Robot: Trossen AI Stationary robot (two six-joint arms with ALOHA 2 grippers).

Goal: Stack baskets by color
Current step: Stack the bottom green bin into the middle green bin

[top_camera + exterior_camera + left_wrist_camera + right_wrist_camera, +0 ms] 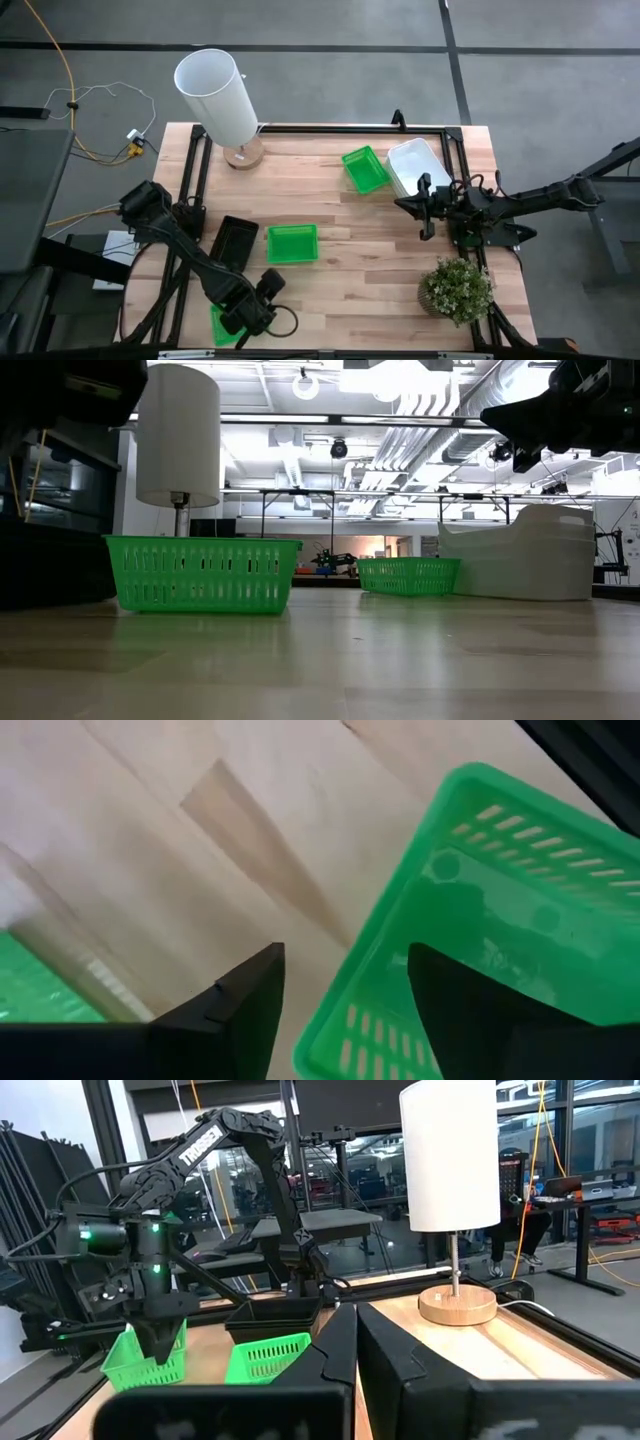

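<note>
My left gripper (248, 312) points down, open, over a green basket (222, 326) at the table's near left edge. In the left wrist view one finger (470, 1010) stands inside that basket (500, 890) and the other finger (240, 1010) outside its wall. A second green basket (292, 243) lies mid-table beside a black basket (233, 243). A third green basket (365, 168) lies at the far right, next to white baskets (415, 165). My right gripper (425, 205) hovers shut near the white ones, holding nothing.
A lamp with a tall white shade (220, 95) stands on a wooden base at the far left. A potted plant (457, 290) sits at the near right corner. Bare wood lies between the middle green basket and the plant.
</note>
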